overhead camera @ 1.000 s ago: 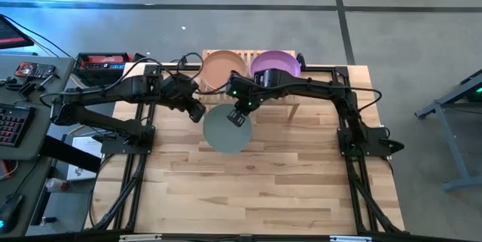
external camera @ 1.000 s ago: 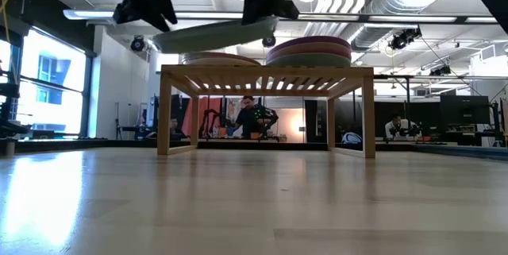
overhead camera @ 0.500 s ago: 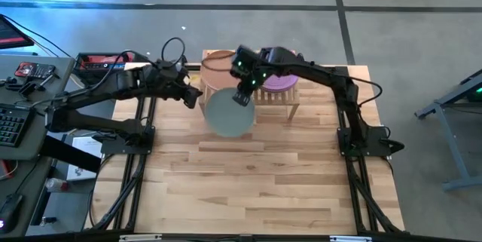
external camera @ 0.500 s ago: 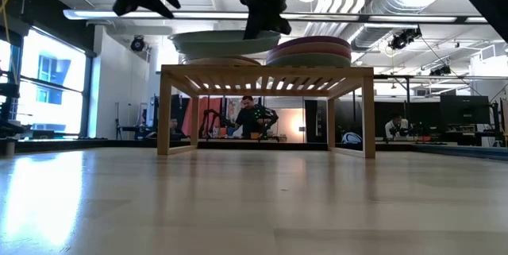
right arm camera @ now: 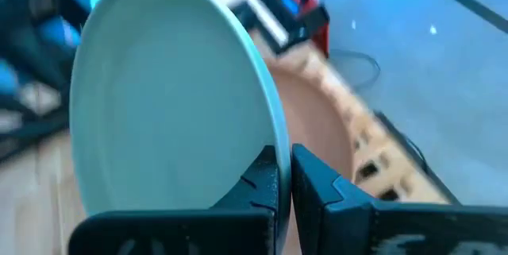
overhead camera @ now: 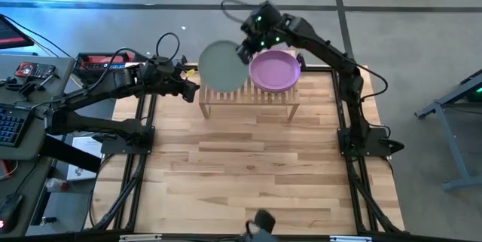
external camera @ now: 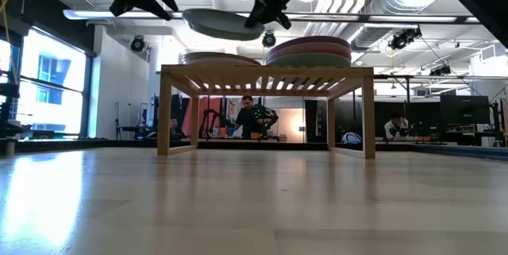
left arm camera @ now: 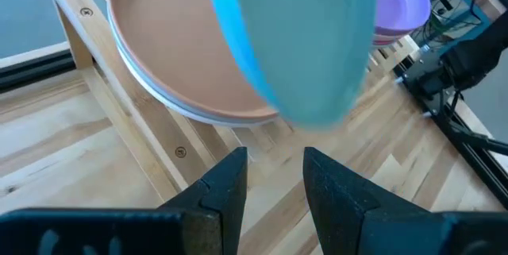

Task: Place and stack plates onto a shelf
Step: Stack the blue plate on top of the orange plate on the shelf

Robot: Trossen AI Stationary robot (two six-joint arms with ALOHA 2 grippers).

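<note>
Above the shelf's [overhead camera: 248,100] left half, at the tabletop's [overhead camera: 248,174] far edge: right gripper [overhead camera: 245,49] is clenched on the rim of the green plate [overhead camera: 222,65], holding it in the air, clear of the stack below. Low view shows that plate [external camera: 218,23] hanging well over the left stack, roughly level, slight tilt.

Left stack [left arm camera: 178,56]: peach plate on top, paler ones under it. Right stack is topped by the purple plate [overhead camera: 275,70], sitting on the shelf's right half.

Left gripper [overhead camera: 188,89] sits just off the shelf's left end, near the tabletop's far-left corner, fingers released, holding nothing. Looks idle.

Step in hand, my read: carry phase, green plate going onto the left stack.

Next move needs: centre the plate over the peach one, level it, lower until it seats, then let go. Pinch is only at the rim, so watch for sag or slip on descent. Can't tell exact overlap with the stack from above; the plate hides it.
</note>
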